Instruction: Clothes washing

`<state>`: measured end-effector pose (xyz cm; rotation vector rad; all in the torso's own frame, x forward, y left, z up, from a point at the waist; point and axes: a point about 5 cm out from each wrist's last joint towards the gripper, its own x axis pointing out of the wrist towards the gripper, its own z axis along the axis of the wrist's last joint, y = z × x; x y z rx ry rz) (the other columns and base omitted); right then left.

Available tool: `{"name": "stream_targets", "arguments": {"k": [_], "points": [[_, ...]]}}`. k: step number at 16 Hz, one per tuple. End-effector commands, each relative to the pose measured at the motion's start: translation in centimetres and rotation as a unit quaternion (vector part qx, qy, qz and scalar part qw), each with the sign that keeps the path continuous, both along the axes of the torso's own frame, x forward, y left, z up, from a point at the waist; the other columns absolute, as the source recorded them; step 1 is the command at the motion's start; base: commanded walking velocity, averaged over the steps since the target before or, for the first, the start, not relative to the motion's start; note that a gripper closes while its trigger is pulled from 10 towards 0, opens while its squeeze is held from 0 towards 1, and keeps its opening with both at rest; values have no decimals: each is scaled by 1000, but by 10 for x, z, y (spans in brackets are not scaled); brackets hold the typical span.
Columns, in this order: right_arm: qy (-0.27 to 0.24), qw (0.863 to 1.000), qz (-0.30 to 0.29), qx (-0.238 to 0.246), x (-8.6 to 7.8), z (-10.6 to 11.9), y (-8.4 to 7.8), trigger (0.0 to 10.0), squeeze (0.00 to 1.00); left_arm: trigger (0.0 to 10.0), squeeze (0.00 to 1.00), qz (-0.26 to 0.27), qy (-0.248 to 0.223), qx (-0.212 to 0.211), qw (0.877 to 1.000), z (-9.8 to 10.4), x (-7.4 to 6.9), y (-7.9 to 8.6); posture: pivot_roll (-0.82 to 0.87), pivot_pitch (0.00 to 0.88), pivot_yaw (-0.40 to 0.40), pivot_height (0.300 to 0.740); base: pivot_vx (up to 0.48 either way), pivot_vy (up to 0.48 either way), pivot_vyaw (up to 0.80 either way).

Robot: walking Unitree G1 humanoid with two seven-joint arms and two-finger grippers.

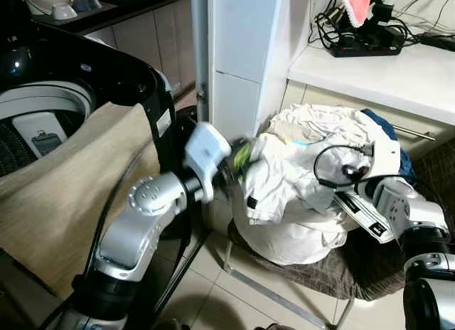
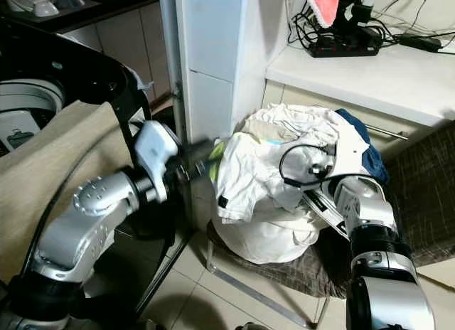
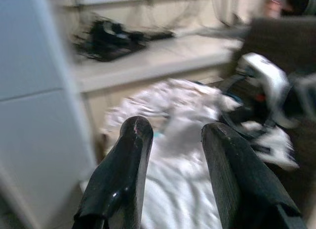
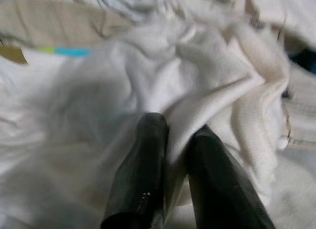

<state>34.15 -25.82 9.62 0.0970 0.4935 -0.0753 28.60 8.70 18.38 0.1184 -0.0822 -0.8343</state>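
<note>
Here, your laundry is the heaped pile of crumpled white cotton clothes (image 1: pixel 298 181), sitting on a brown checked fabric seat with a thin metal frame (image 1: pixel 355 273), low against the white pillar (image 1: pixel 242 52) and below the white countertop (image 1: pixel 384 77). A dark blue garment (image 1: pixel 387 127) pokes out at the back of the heap, and a bit of turquoise and yellow print shows near its top.

Your right gripper (image 4: pixel 170 155) is pressed into the pile from the robot's right, its two black fingers nearly together with a fold of white cloth pinched between them. Your left gripper (image 3: pixel 173 155) reaches toward the pile from the other side; its fingers stand well apart with nothing between them, the tips just short of the white cloth, and that view is blurred.

To the robot's left you have the black top-loading washing machine (image 1: pixel 85 81) with its lid up and the grey drum visible, and a beige woven cloth (image 1: pixel 64 195) draped over its front edge. On the countertop lies a black power strip with tangled cables (image 1: pixel 362 42), with a pink cloth (image 1: pixel 355 3) hanging above it.
</note>
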Motion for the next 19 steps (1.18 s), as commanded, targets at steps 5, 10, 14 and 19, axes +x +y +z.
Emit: {"name": "stream_targets", "arguments": {"k": [5,10,14,19], "points": [[-42,999,3,19,2,20,-2,0,0,10000,0,28,-4,-13,1000,11,2,7,-106,149,-16,740,0,0,0],[-178,981,44,66,13,91,15,0,0,10000,0,27,-17,-25,999,24,0,6,-85,219,-22,740,0,0,0],[-282,942,149,102,7,169,41,0,0,10000,0,15,-44,-40,998,41,4,-2,-102,214,-22,740,0,0,0],[-316,896,278,141,-22,225,67,0,0,10000,0,14,-68,-90,994,65,19,-13,-130,126,-22,740,0,0,0]]}}
